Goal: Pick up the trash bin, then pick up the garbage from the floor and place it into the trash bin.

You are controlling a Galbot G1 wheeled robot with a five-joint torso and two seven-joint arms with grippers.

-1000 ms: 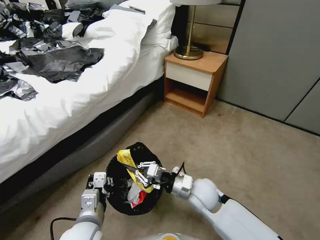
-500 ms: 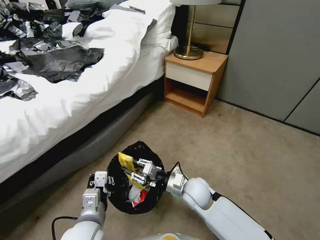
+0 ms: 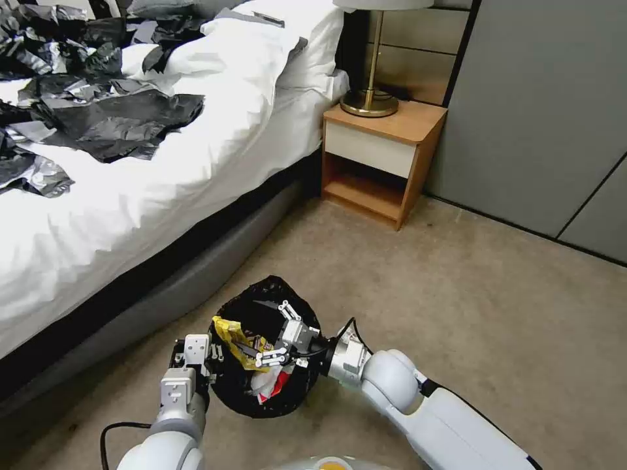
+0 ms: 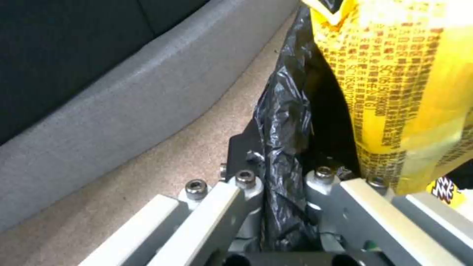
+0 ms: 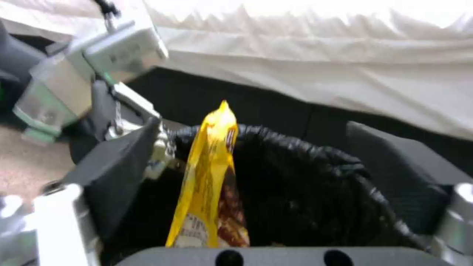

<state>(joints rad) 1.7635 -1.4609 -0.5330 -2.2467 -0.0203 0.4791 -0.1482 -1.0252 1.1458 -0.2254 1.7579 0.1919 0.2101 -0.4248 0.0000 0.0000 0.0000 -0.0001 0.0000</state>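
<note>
The trash bin point(image 3: 243, 395), lined with a black bag, is off the carpet beside the bed frame. My left gripper point(image 3: 210, 358) is shut on the bin's left rim; in the left wrist view its fingers point(image 4: 246, 181) pinch the black bag point(image 4: 283, 122). My right gripper point(image 3: 277, 333) hovers over the bin's mouth, open, its fingers spread wide. A yellow snack wrapper point(image 3: 235, 338) of the garbage leans inside the bin against the rim by the left gripper, touching neither right finger point(image 5: 121, 162). Red-and-white litter point(image 3: 274, 385) lies deeper in the bin.
The bed point(image 3: 130, 189) with white sheets runs along the left, with black plastic bags point(image 3: 111, 121) piled on it. A wooden nightstand point(image 3: 382, 153) with a brass lamp point(image 3: 370, 98) stands ahead. Grey wall panels point(image 3: 542, 117) close the right. Open carpet point(image 3: 470, 294) lies ahead and right.
My right gripper lowered into the bin's mouth and opened, letting go of the yellow wrapper, which dropped against the left rim. The left gripper and bin stayed put.
</note>
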